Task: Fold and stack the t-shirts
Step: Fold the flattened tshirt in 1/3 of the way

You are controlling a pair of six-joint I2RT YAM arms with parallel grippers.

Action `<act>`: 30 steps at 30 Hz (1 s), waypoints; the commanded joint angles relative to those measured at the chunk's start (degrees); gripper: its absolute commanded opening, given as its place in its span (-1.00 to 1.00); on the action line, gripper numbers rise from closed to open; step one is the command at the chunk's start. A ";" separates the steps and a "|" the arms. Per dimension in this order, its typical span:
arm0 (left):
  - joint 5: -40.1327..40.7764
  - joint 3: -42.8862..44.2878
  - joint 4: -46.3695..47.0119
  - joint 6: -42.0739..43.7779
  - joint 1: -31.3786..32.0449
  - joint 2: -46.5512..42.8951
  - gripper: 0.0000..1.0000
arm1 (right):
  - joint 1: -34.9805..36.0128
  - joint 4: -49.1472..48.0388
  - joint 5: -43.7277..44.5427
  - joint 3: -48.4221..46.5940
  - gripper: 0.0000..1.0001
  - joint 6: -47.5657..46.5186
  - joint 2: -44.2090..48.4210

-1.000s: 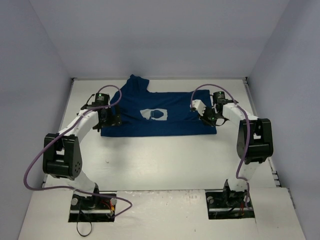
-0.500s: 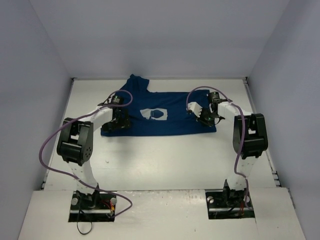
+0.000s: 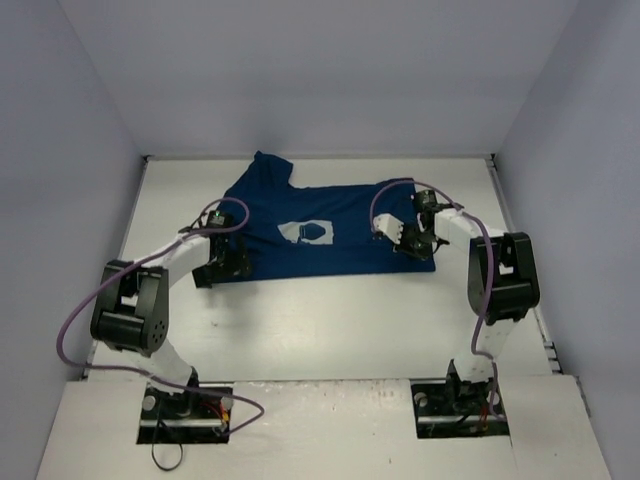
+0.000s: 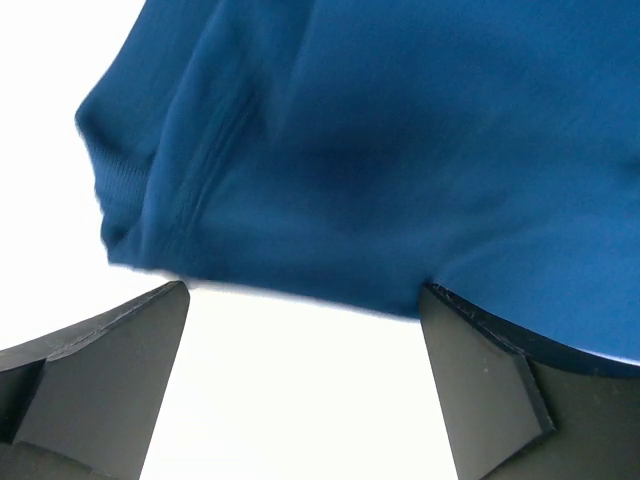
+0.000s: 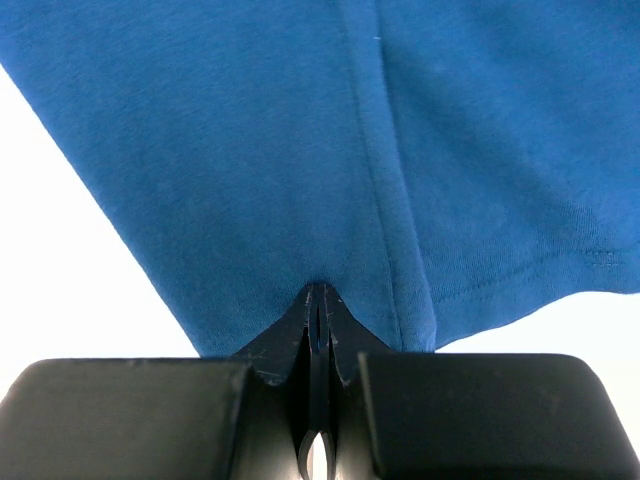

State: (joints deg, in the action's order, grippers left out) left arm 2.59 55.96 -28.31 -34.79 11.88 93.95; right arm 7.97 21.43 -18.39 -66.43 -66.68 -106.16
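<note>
Your left gripper (image 3: 228,265) has slid back to the near-left corner of the t-shirt (image 3: 320,212), fingers wide apart. Your right gripper (image 3: 418,243) stays pinched on its right hem, and the shirt lies print-up, far-centre on the table (image 3: 330,320).

No text, label, brand or number can be read.
The only marking seen is the pale print (image 3: 308,231) on the chest of the navy t-shirt (image 3: 345,250), at the far middle of the scene; no lettering can be made out in it.
</note>
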 commanded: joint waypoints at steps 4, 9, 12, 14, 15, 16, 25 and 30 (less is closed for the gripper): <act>-5.11 -2.88 -5.73 0.71 1.61 -10.84 0.93 | 0.22 14.26 2.48 6.24 -1.00 -2.28 5.54; -3.82 0.34 -6.76 7.59 5.83 -18.81 0.93 | 0.43 16.19 1.03 6.43 -1.00 -2.13 11.90; -3.81 3.71 -6.32 15.85 6.67 -20.89 0.93 | 0.47 17.07 -1.81 1.94 -0.99 -0.24 13.52; -3.52 5.82 -5.87 22.86 6.75 -20.47 0.93 | 0.52 17.33 -3.76 -3.13 -0.98 1.25 13.21; -3.39 6.13 -5.00 26.42 6.80 -20.43 0.93 | 0.56 17.55 -4.41 -4.83 -0.96 1.95 12.91; -3.00 5.54 -2.69 32.22 6.81 -20.82 0.93 | 0.51 17.68 -5.40 -6.27 -0.94 2.81 12.80; -25.00 -5.79 9.43 81.08 4.04 -21.85 -0.24 | 0.75 17.70 -10.31 -10.23 -0.97 6.12 13.02; -30.77 -0.58 7.41 95.42 2.25 -11.98 -0.86 | -0.87 17.59 -9.04 -6.66 -0.99 4.29 12.19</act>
State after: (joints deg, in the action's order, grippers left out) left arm -19.87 50.09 -23.39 41.67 15.82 76.63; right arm 8.16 36.95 -26.87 -75.24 -61.70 -94.63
